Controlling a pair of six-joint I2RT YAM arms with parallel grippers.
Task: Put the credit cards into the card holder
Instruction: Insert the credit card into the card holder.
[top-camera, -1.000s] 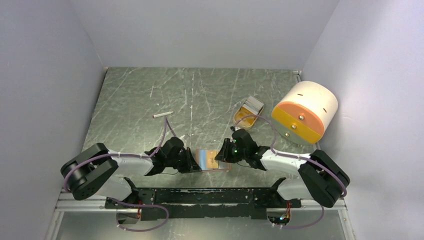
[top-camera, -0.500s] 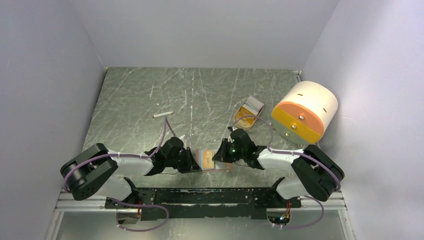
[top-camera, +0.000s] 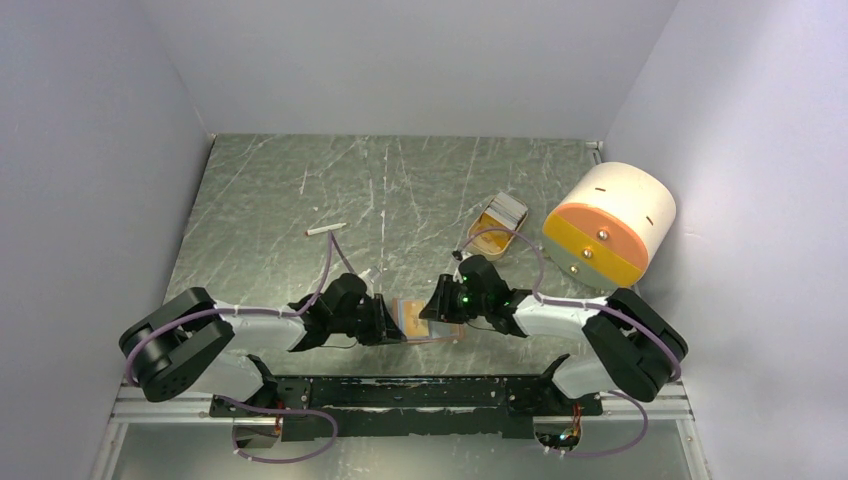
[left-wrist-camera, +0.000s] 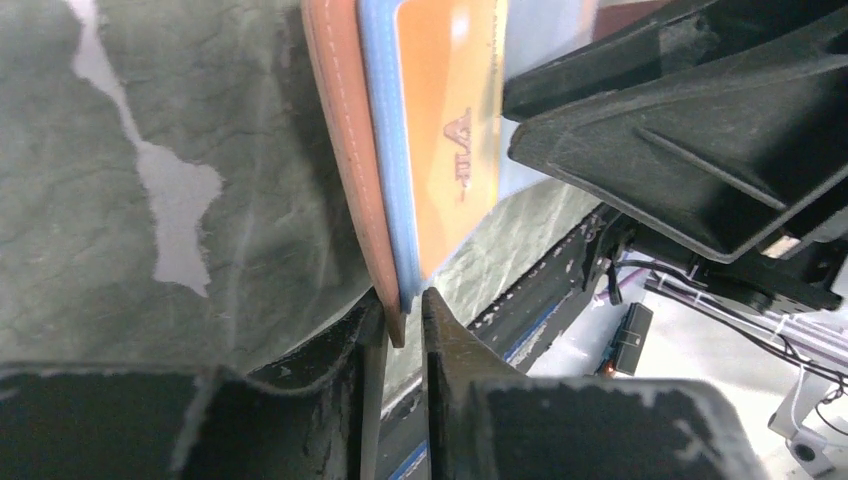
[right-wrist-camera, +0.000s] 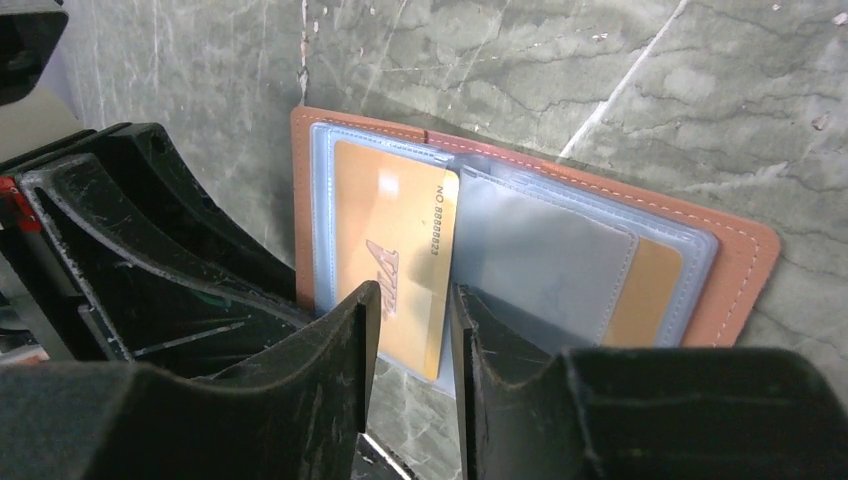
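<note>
Even, soft overhead light; wrist views blur at the near tool fingers.

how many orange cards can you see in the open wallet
2: one orange card in the card holder's left sleeve, another behind the grey pocket on its right. More may be hidden.

You see a reddish-brown card holder (right-wrist-camera: 740, 262) with pale stitching and grey-blue sleeves, an orange-yellow card (right-wrist-camera: 395, 250), black grippers, a dark green marbled table (top-camera: 400, 190), and a cream-and-orange cylinder (top-camera: 610, 225).
</note>
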